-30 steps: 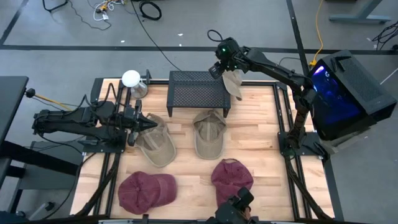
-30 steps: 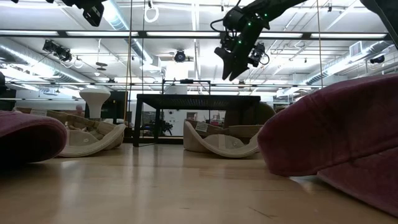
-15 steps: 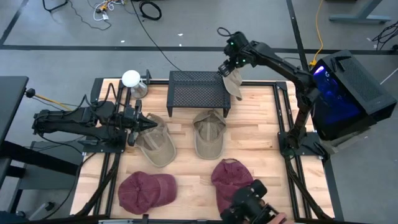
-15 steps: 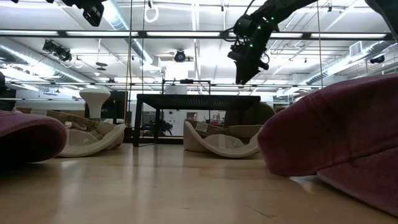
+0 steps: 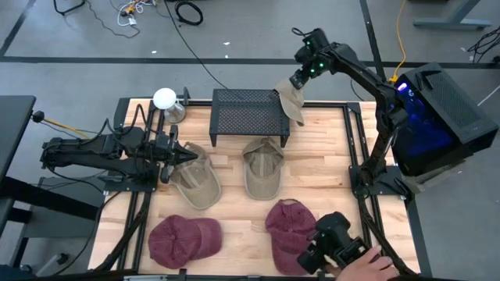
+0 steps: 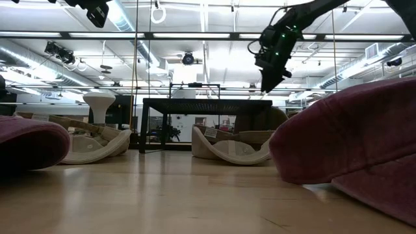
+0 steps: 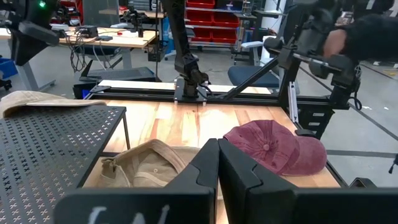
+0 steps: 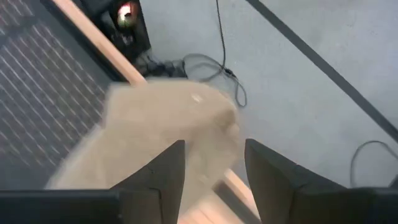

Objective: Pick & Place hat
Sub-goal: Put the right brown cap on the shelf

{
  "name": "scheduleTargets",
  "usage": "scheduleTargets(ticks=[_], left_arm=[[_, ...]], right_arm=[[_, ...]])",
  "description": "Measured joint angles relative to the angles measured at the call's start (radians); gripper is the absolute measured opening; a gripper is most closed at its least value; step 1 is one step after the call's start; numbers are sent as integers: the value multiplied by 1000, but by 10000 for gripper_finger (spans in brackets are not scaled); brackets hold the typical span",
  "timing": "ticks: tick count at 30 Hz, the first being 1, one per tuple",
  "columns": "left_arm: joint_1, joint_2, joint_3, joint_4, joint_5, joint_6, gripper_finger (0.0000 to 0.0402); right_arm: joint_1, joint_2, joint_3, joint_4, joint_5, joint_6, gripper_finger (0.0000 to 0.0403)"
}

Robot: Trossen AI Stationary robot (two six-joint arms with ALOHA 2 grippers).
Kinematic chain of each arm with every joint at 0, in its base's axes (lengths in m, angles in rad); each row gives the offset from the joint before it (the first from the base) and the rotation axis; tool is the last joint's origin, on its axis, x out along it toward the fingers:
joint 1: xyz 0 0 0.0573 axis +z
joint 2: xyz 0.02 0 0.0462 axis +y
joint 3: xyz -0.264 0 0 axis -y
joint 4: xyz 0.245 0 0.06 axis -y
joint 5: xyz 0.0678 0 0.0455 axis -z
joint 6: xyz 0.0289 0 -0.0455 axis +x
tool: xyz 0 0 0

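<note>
Nearest you, two maroon hats point(image 5: 184, 239) lie at the bench point(image 5: 320, 164) front edge, a person's hand point(image 5: 369, 268) on a camera beside them. Mid-bench: two tan hats point(image 5: 262, 167); your left claw point(image 5: 178, 154) hovers pressed together high above one. Far end: a tan hat point(image 5: 290, 101) lies on the mesh rack point(image 5: 248, 114) corner, overhanging. Your right claw point(image 5: 299, 80) hangs above it, spread, holding nothing.

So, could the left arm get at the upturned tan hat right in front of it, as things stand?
Probably yes: the left gripper hangs well above that tan hat, and nothing lies between them. Its jaws are shut, though, so they would need to open first.
</note>
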Motion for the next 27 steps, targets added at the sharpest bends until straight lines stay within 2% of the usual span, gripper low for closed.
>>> scheduleTargets(ticks=[7,12,17,21,27], left_arm=[[0,0,0,0,0,0,14],[0,0,0,0,0,0,14],[0,0,0,0,0,0,14],[0,0,0,0,0,0,14],[0,0,0,0,0,0,14]], right_arm=[[-58,8,0,2,-87,-125,167],[-49,12,0,-8,-119,-240,167],[-10,12,0,-25,-51,-543,166],[11,12,0,-50,-43,-827,166],[38,21,0,-45,-42,-1011,166]])
